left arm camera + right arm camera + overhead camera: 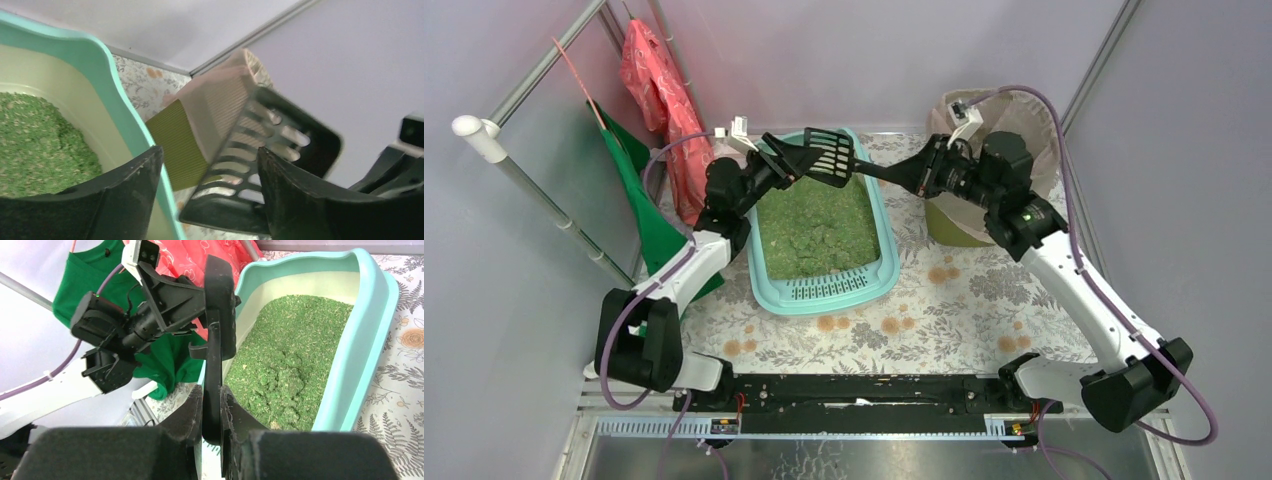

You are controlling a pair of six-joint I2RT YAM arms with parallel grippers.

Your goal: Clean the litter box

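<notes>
The pale turquoise litter box (881, 272) lies mid-table with green granules (814, 225) inside; it also shows in the left wrist view (116, 92) and the right wrist view (371, 315). My right gripper (921, 172) (212, 390) is shut on the handle of a black slotted scoop (832, 152), held over the box's far end. The scoop is edge-on in the right wrist view (219, 315). My left gripper (786, 165) (210, 152) is open. Its jaws stand on either side of the scoop head (260, 150). The scoop holds no visible litter.
A round olive bin with a beige bag (1002, 125) (200, 130) stands right of the box, behind my right wrist. A red bag (662, 95) and green cloth (639, 195) hang from a white pole (524, 190) at left. A floral mat (944, 320) covers the table.
</notes>
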